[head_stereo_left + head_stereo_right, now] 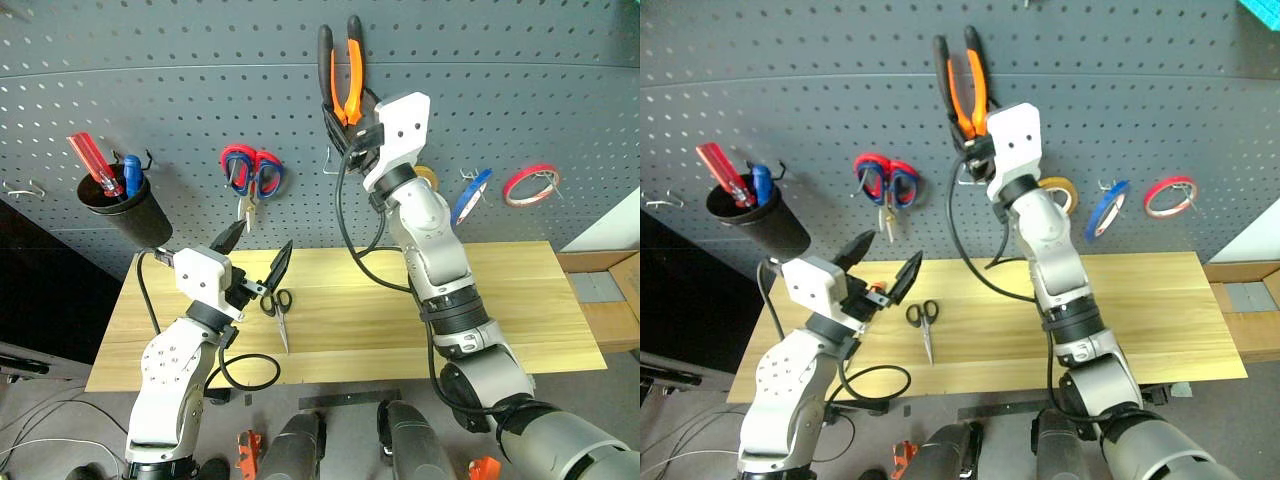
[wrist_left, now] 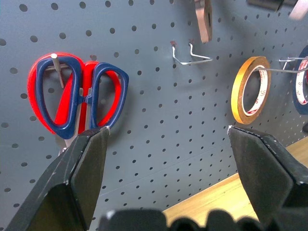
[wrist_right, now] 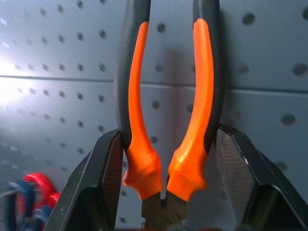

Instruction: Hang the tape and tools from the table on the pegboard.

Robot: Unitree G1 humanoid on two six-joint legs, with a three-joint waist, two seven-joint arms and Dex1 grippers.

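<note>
Orange-and-black pliers (image 1: 344, 75), dark grey perforated pegboard (image 1: 150, 80), blue tape (image 1: 470, 197)

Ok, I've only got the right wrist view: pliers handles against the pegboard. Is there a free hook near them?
Observer: Yes. A bare wire hook sits on the pegboard just below the right end effector that grips the pliers, slightly to the robot's left.
Operator: And what's left on the table?
Observer: The small black scissors lie flat on the table, below the open, empty left end effector.
</note>
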